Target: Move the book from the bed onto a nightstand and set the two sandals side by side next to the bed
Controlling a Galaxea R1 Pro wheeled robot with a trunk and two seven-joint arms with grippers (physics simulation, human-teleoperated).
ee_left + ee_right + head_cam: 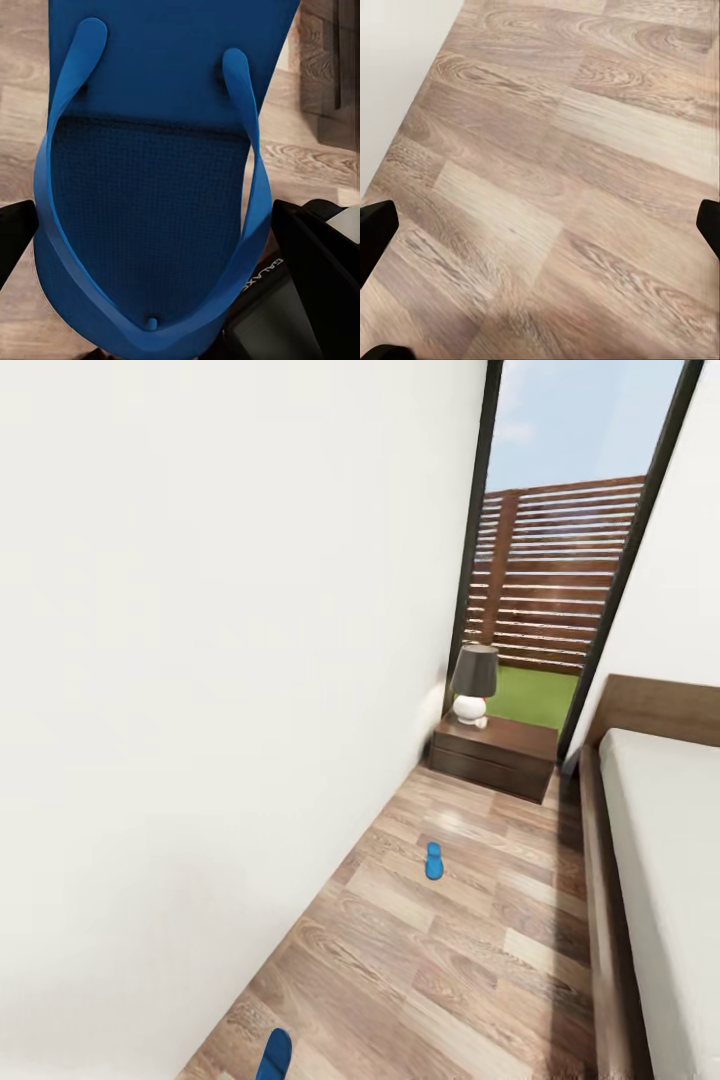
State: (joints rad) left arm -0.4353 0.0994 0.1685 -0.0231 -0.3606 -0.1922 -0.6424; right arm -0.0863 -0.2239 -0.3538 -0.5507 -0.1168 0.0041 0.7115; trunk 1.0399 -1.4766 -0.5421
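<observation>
Head view: a narrow strip of wood-plank floor (pixel 470 940) runs between a plain white wall (pixel 200 660) and the dark-brown wooden bed frame with its light-grey mattress (pixel 670 860). One small bright-blue flip-flop sandal (pixel 433 861) lies flat on the planks, well ahead of the robot and short of the low dark-brown glossy nightstand (pixel 495 755), which stands under a tall black-framed window. A lamp with a dark shade and a round white base (pixel 473 685) sits on the nightstand. The tip of a second bright-blue sandal (pixel 274 1055) pokes in at the lower edge. The book is not to be seen on the visible part of the mattress.

Left wrist view: the second sandal's thin flat sole, finely dimpled, and its smooth blue Y-shaped straps lie between the two black fingers of the left gripper (pixel 165 240). The jaws stand wide, one at each side of the sole; whether they press on it I cannot tell. The planks look to lie beyond the sole, so I judge it is carried clear of the floor toward its partner.

Right wrist view: the right gripper (pixel 540 225) faces bare, grained planks, its black fingertips spread far apart with nothing between them, likely kept free for the other sandal.
</observation>
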